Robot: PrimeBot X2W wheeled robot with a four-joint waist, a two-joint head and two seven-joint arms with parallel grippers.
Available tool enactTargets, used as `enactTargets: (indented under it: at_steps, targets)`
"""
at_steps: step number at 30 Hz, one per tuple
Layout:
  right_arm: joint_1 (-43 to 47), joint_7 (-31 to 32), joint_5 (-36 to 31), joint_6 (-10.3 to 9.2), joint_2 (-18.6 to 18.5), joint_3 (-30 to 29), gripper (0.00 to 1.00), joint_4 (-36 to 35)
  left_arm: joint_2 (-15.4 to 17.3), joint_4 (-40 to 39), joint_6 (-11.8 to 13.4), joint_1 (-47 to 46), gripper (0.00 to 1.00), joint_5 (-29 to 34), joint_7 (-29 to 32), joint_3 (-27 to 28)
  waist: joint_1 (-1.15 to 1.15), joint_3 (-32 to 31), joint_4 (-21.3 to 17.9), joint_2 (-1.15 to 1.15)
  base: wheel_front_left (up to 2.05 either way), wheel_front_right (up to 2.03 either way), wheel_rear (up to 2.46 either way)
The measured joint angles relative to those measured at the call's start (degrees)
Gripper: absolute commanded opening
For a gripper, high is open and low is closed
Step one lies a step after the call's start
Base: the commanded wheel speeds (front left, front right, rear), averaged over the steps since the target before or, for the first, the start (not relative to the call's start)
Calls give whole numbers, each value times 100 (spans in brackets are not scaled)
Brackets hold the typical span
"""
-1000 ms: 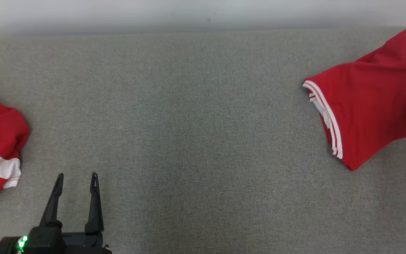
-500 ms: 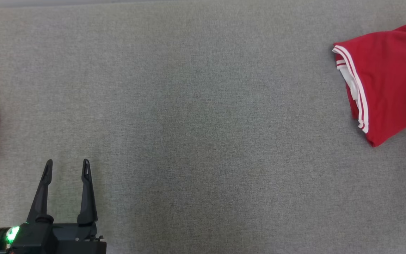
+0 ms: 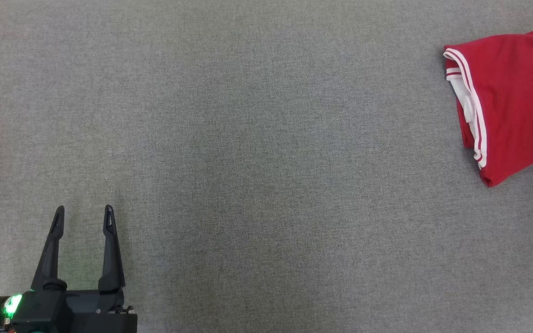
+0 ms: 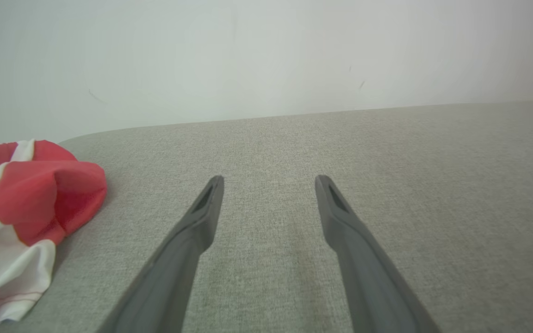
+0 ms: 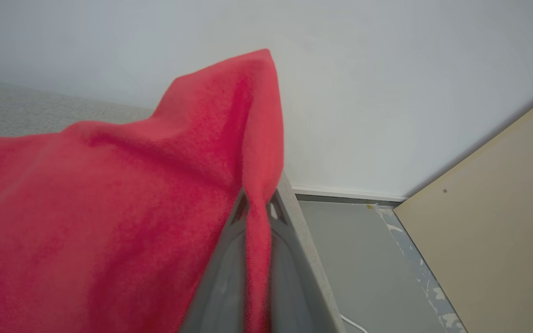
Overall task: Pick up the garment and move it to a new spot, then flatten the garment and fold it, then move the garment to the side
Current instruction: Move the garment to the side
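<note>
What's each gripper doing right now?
Left gripper: open, holding nothing.
Right gripper: closed on the red garment.

Garment [image 3: 511, 106]: red fabric, with two thin white stripes trimming its left edge and a white inner layer showing there. It lies folded, layers stacked, at the upper right of the head view and runs off the right edge. In the right wrist view the cloth [image 5: 109, 222] covers the lower left and rises to a peak at centre. A narrow fold is pinched in the right gripper [image 5: 257, 206].
</note>
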Motion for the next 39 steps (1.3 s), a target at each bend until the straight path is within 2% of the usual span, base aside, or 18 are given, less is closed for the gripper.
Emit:
enactTargets:
  at_steps: [1,2,3,10,17,30,35,39]
  targets:
    - [-4,0,-47,0,-3,-25,18,0,0,0,0,-2,100,0,0,-4,0,4,1,0,0,0,0]
    - [-7,0,-97,0,-5,-44,85,0,-1,0,0,-4,100,1,0,-2,0,7,-1,0,0,0,0]
    - [-7,0,-145,1,-8,-64,100,-1,-1,0,0,-7,100,2,0,-2,0,13,-2,0,0,0,0]
    - [-3,-1,-377,0,19,-299,100,-335,-2,26,26,-15,100,2,0,14,0,-35,-28,0,0,0,0]
    - [538,0,-309,0,315,-587,100,-1254,-26,144,90,57,100,-107,0,-30,0,-360,-18,-1,0,0,0]
    - [2839,-1,240,0,1401,-770,100,-3472,-54,468,169,713,100,-286,0,-194,-1,-1367,65,-1,0,0,0]
    - [3834,-1,410,0,1820,-548,100,-4254,-56,525,168,906,100,-389,0,-256,-2,-1743,164,-2,0,0,0]
    - [4476,0,545,0,2017,-400,100,-4718,-56,559,183,1035,100,-411,0,-313,-2,-1988,257,-2,0,0,0]
